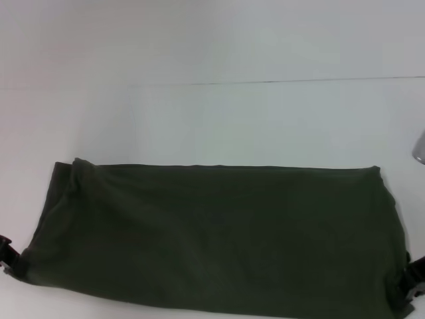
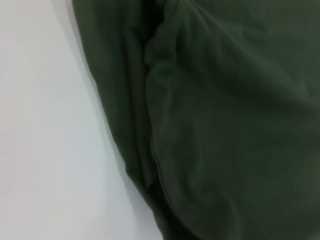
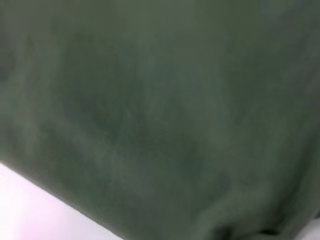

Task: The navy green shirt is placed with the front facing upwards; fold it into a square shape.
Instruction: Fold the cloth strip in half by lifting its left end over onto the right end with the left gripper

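Navy green shirt [image 1: 212, 239] folded into a wide band across the near part of the white table [image 1: 212, 119].

Print, collar and label hidden; near edge cut off only at its right end by the head view. Left gripper [image 1: 5, 256] at the shirt's near left corner, right gripper [image 1: 413, 279] at the near right corner, both mostly out of view. Both grippers' jaws are shut, apparently pinching cloth. Wrist views filled with creased green fabric.

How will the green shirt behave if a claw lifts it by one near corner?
Likely floppy: the navy green shirt lies flat as a wide folded band with soft creases at its left end, so it should sag and the layers may slide apart. Probably light. It should drag, not roll, on the white table.
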Controlling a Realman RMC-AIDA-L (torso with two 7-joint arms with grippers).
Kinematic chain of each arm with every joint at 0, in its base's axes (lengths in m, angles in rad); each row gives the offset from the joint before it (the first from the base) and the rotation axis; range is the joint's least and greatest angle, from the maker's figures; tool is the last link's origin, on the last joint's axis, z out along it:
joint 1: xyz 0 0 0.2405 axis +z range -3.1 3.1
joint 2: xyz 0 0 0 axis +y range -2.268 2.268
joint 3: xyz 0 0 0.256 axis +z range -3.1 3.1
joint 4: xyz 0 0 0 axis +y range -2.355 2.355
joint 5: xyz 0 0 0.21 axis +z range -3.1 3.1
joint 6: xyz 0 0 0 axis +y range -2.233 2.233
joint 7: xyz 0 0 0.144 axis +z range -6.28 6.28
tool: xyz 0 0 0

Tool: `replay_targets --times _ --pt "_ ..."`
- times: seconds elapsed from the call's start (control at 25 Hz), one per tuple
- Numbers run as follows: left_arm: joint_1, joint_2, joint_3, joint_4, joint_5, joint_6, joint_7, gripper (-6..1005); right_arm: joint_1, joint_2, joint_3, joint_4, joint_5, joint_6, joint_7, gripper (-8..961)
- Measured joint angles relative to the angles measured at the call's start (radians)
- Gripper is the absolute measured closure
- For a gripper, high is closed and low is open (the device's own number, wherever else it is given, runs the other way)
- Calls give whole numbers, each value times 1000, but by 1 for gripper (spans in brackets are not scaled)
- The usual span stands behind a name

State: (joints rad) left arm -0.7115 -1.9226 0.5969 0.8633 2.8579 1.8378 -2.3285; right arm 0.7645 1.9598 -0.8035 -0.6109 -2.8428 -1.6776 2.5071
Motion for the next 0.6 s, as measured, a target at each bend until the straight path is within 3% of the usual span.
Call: replay_targets --times 0.24,0.6 --pt "19 6 -3 29 0 3 0 985 12 12 0 0 2 2 -2 933" --pt "33 3 -3 36 0 9 6 985 -4 5 11 -25 2 -6 -3 933"
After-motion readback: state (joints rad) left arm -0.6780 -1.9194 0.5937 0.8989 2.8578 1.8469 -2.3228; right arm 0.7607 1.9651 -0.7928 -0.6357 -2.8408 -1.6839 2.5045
